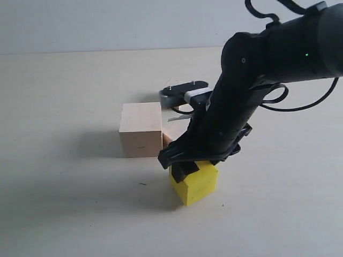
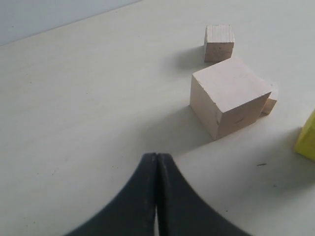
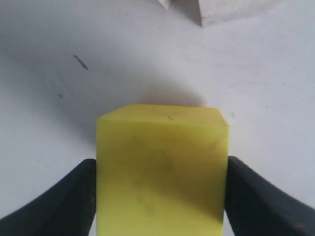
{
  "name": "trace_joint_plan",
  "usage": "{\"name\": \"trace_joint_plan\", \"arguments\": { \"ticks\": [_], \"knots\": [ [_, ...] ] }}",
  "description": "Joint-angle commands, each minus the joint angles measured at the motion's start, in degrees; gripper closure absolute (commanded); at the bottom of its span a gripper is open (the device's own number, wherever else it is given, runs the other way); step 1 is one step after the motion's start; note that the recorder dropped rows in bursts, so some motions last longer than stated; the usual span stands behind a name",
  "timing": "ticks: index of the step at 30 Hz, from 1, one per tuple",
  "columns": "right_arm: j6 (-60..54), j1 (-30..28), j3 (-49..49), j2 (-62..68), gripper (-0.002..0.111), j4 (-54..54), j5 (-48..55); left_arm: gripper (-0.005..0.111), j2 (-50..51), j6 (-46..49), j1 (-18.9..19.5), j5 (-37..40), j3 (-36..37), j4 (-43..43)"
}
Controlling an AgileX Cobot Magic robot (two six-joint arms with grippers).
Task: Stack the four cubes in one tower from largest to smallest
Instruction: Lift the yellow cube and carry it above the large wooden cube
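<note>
**Yellow cube gripped on the tabletop**

A pale beige tabletop point(image 1: 64, 203) runs back to a plain light wall point(image 1: 107, 21). A small dark scuff point(image 1: 142, 183) marks the surface near the yellow cube point(image 1: 197, 184). That cube sits on the tabletop, close to the large wood cube point(image 1: 140, 128) but apart from it and nearer the exterior camera.

The exterior and right wrist views show the grip. The right end effector point(image 3: 161, 196) is grasping the yellow cube, with a black finger flush against each side.

Only the left wrist view shows the left end effector point(image 2: 156, 196), clenched with nothing between its fingers. In that view one small wood cube point(image 2: 219, 43) stands clear beyond the large one. A second small wood cube point(image 2: 271, 98) peeks out from behind the large one; whether they touch is hidden.
</note>
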Motion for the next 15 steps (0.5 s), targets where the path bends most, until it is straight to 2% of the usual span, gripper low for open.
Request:
{"name": "trace_joint_plan", "arguments": {
  "ticks": [1, 6, 15],
  "knots": [
    [4.36, 0.07, -0.01, -5.75, 0.108, -0.97, 0.78, 0.107, -0.12, -0.12, 0.19, -0.62, 0.11, 0.25],
    [12.13, 0.07, -5.64, -10.05, 0.108, -5.85, 5.86, 0.107, -0.12, -0.12, 0.19, -0.62, 0.11, 0.08],
    [22.08, 0.39, -23.04, -7.5, 0.108, -5.85, 13.05, 0.107, -0.12, -0.45, 0.19, -0.72, 0.11, -0.26]
  ]
}}
